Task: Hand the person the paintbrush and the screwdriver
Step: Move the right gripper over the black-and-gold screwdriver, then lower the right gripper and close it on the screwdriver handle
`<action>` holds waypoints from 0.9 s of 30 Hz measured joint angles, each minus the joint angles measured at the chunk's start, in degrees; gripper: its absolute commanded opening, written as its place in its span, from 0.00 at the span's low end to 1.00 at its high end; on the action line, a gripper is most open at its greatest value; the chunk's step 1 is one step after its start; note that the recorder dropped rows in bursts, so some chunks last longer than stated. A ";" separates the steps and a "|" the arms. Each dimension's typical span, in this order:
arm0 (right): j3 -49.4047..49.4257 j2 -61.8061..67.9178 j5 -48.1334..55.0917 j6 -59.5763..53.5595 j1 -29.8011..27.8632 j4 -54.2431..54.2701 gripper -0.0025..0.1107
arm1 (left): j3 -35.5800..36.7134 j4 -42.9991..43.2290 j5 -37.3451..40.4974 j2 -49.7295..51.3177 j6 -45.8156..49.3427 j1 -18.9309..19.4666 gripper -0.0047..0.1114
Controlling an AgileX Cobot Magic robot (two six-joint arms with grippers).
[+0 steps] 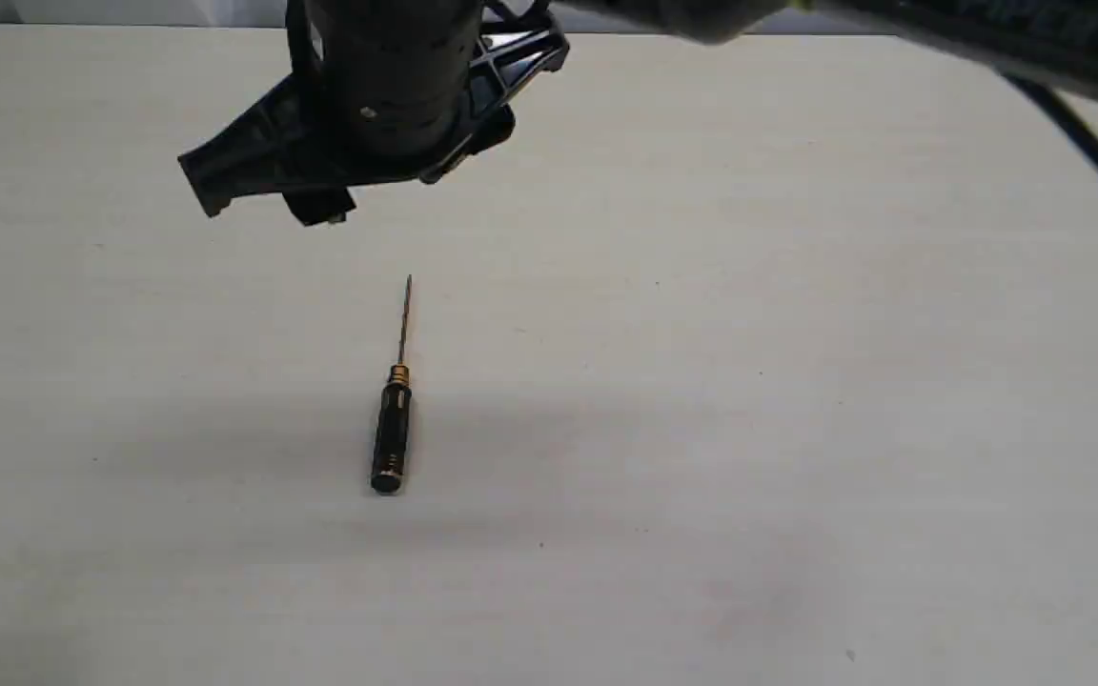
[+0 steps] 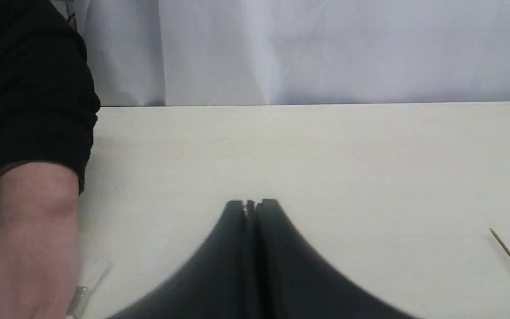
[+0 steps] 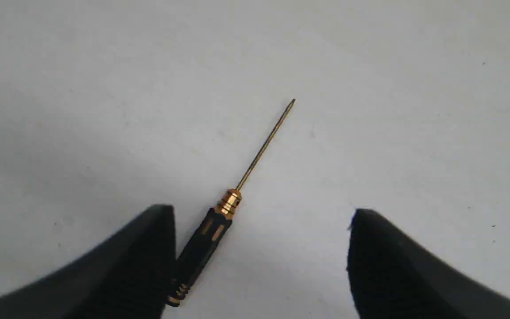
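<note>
A pale table [image 1: 797,381] stands before a white curtain [image 2: 326,48]. The slim black-handled screwdriver with gold rings [image 1: 391,429] lies flat left of centre, its shaft pointing far. The right gripper [image 3: 261,215] hangs over the handle, jaws wide apart. The left gripper [image 2: 250,204] has its jaws pressed together, with a person's bare forearm [image 2: 33,221] in a black sleeve close by.

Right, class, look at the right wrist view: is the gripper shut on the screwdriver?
No: the right gripper is open, jaws wide apart, with the screwdriver lying free on the table.
</note>
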 measured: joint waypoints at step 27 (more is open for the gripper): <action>-0.21 19.22 -6.50 0.06 0.00 6.24 0.17 | 0.00 0.00 0.00 0.00 0.00 0.00 0.04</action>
